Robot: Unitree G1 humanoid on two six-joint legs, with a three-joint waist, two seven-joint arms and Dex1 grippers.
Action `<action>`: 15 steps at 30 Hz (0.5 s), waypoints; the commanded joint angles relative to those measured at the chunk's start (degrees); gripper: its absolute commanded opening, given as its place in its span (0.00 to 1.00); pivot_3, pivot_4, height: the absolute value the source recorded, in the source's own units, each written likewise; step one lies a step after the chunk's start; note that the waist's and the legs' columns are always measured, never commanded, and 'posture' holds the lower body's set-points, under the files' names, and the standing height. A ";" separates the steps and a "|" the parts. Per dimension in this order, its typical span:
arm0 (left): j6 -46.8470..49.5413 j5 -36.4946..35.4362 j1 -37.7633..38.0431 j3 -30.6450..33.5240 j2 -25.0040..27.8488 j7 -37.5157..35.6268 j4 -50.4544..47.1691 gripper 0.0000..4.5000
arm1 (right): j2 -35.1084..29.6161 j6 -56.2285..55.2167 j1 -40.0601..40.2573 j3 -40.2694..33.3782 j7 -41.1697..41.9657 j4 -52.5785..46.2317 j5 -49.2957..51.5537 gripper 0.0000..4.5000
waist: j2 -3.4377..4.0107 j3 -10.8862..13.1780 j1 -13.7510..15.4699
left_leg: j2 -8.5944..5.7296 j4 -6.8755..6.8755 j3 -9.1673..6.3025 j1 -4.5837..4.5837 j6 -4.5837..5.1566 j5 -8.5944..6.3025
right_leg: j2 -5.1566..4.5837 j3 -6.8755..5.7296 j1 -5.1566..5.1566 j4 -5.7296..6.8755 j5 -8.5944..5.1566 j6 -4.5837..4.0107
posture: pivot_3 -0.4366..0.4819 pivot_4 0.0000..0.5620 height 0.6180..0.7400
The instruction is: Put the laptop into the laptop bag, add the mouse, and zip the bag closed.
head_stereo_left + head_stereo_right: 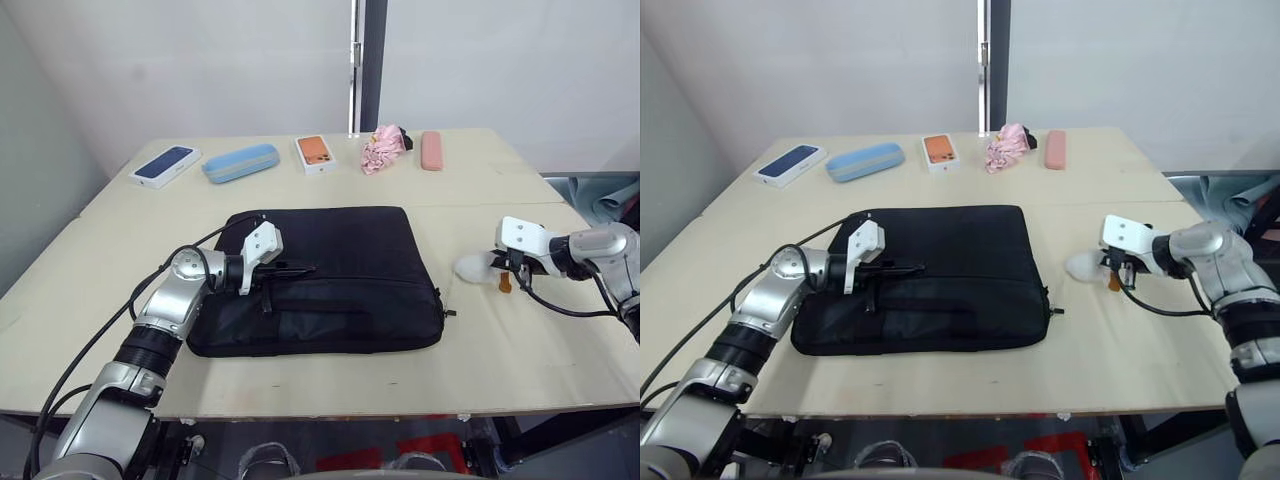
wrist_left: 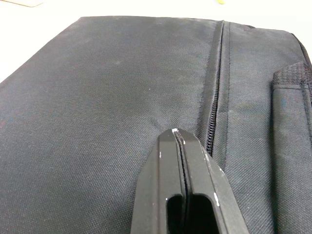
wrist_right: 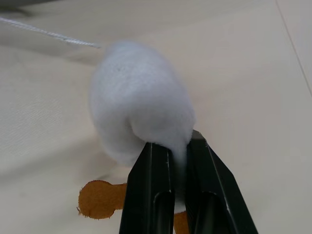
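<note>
I can read no brand or lettering anywhere; the boxes along the far edge show phone pictures but no legible writing.

The laptop bag [image 1: 320,275] lies flat in the middle of the frame on the pale wooden worktop [image 1: 480,330]. It is black woven fabric, rectangular with soft rounded corners, and in the left wrist view I can see the coarse weave, a zip line running along a seam, and a webbing handle at the edge. A zip pull sticks out at its right corner.

My left hand [image 1: 290,268] rests on top of the bag at centre left, its two black fingers pressed together with nothing between them.

My right hand [image 1: 497,270] sits at the right of the frame, well apart from the bag. Its fingers are pinched on a fluffy white lump [image 3: 139,102], cottony and rounded, which they are moving over the worktop with flat orange pieces [image 3: 100,199] beneath it.

Along the top of the frame, from left to right: a white box with a dark blue phone pictured [image 1: 165,165], a light blue oblong case [image 1: 240,162], a white box with an orange phone pictured [image 1: 315,152], a crumpled pink cloth [image 1: 383,148], and a smooth salmon-pink oblong case [image 1: 431,150].
</note>
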 commanded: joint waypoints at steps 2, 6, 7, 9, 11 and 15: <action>2.68 5.34 4.70 -5.43 0.59 -0.86 4.04 0.00 | 0.92 -0.99 -2.15 -1.60 -3.87 1.61 -0.61 0.01 | 0.00 0.00 -0.06 | 0.00 0.00 0.00 0.00 0.00 0.00 | 0.00 0.00 0.00 -0.01 0.00 0.00 | 0.48 0.27 1.00; 2.66 5.34 4.72 -5.36 0.63 -0.72 4.03 0.00 | 1.20 -1.54 -2.44 -1.79 -5.20 2.28 -0.83 0.01 | 0.00 0.01 -0.06 | 0.00 -0.01 0.00 -0.01 0.00 0.00 | 0.00 0.00 0.00 -0.02 0.00 0.00 | 0.48 0.27 1.00; 2.68 5.34 4.73 -5.37 0.63 -0.71 4.01 0.00 | 1.33 -1.64 -2.63 -1.83 -5.80 2.55 -0.92 0.01 | 0.00 0.01 -0.07 | 0.00 -0.01 0.00 -0.01 -0.01 -0.01 | 0.00 0.00 0.00 -0.03 0.00 0.00 | 0.48 0.27 1.00; 2.71 5.33 4.72 -5.38 0.63 -0.70 3.99 0.00 | 1.42 -1.66 -2.83 -1.76 -6.19 2.86 -0.92 0.01 | 0.00 0.01 -0.09 | 0.00 -0.01 0.00 -0.01 -0.01 -0.01 | 0.00 0.00 0.00 -0.03 0.00 0.00 | 0.48 0.27 1.00; 2.63 5.35 4.67 -5.35 0.61 -0.65 4.13 0.00 | 1.55 -1.52 -2.74 -1.80 -6.34 2.88 -0.67 0.01 | 0.00 0.01 -0.10 | 0.00 -0.01 0.01 -0.01 -0.01 -0.01 | 0.00 0.00 0.00 -0.03 0.00 0.00 | 0.48 0.27 1.00; 2.29 5.71 4.16 -5.48 0.23 -0.14 4.74 0.00 | 1.69 -2.25 -2.82 -2.08 -9.18 3.91 -1.40 0.01 | -0.01 0.02 -0.10 | 0.00 -0.01 0.01 0.00 -0.01 -0.01 | 0.00 0.01 -0.01 -0.03 -0.01 0.01 | 0.48 0.27 1.00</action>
